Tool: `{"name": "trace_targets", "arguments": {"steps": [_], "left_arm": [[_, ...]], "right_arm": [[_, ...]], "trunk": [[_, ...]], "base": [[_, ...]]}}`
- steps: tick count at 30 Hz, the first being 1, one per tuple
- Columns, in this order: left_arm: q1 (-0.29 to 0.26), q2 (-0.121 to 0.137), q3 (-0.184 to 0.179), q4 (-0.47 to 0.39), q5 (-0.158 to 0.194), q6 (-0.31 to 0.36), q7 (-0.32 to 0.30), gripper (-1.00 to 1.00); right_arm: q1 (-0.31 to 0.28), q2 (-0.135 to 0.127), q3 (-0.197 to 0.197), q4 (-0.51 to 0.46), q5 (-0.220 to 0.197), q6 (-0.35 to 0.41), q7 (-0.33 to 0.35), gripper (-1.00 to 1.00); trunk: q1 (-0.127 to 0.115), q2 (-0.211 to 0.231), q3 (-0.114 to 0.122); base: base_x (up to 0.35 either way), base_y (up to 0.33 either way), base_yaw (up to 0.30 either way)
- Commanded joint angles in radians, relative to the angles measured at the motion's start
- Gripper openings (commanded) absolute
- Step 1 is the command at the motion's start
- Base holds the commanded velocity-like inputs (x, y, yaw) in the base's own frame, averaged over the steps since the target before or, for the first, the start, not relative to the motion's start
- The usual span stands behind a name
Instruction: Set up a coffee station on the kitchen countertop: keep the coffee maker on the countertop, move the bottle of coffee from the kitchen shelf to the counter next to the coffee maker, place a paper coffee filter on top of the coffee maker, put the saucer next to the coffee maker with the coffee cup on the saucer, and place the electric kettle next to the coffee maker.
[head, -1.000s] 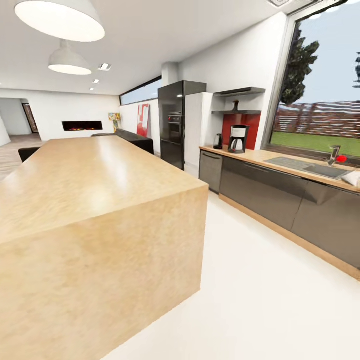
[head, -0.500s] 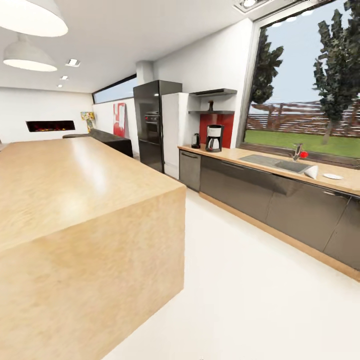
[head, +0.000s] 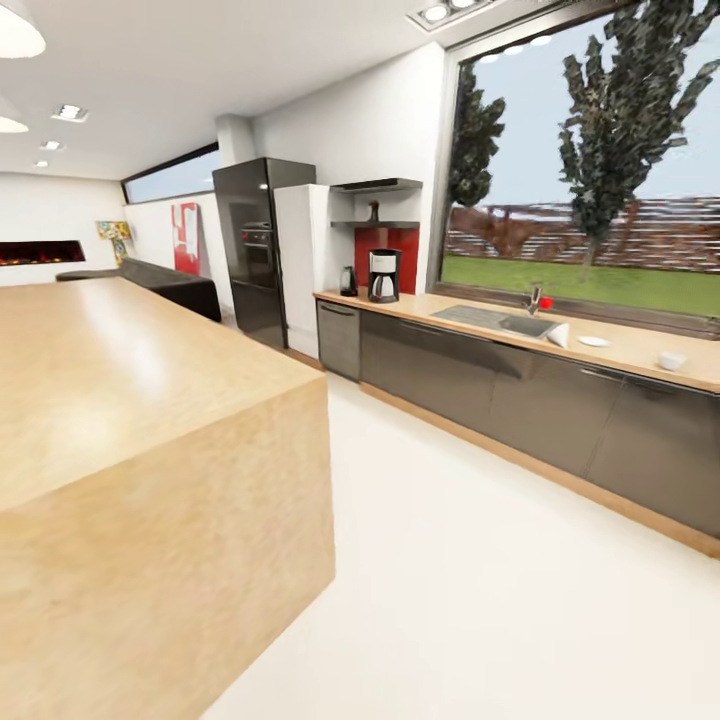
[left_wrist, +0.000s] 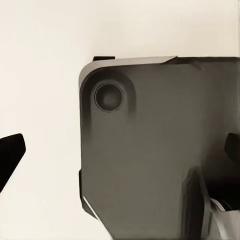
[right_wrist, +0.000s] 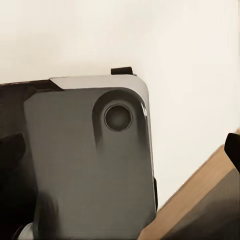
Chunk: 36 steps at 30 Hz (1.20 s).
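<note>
Left claw (left_wrist: 120, 150): dark fingertips (left_wrist: 9, 155) sit at opposite edges of its wrist view, wide apart, released over the grey robot base. The right claw is wide open too, holding nothing.

At 9 o'clock, nearest, stands the big tan block island (head: 140, 420). The long light tan wood-grain tabletop (head: 640, 350) runs lengthwise from 3 o'clock toward 12. On it, near to far: one white cup (head: 672, 360), one flat white saucer (head: 593, 341), one white paper cone (head: 558, 335) lying tipped beside the steel sink (head: 495, 320), one black coffee machine (head: 383, 276) upright, one dark kettle (head: 348, 282) just beside it. Above, one small dark jar (head: 373, 212) stands on the thin grey wall shelf (head: 375, 223).
</note>
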Motion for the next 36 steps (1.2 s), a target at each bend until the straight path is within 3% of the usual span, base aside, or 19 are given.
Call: {"name": "trace_targets", "arguments": {"steps": [1, 26, 36], "left_arm": [[0.0, 0.0, 0.001, 0.0, 0.001, -0.003, -0.001, 1.0], [0.0, 0.002, 0.002, 0.0, 0.003, -0.004, 0.002, 1.0], [0.0, 0.004, 0.002, 0.0, 0.003, -0.004, 0.006, 1.0]], "right_arm": [[0.0, 0.0, -0.005, 0.0, 0.0, -0.003, 0.0, 1.0], [0.0, 0.002, -0.004, 0.001, 0.001, -0.003, 0.0, 1.0], [0.0, 0.003, -0.003, 0.001, 0.001, -0.003, -0.001, 1.0]], "trunk": [[-0.004, 0.007, 0.002], [-0.1, 0.182, 0.069], [-0.138, 0.252, 0.097]], "base": [[0.0, 0.0, -0.284], [0.0, 0.0, -0.281], [0.0, 0.0, -0.092]]}}
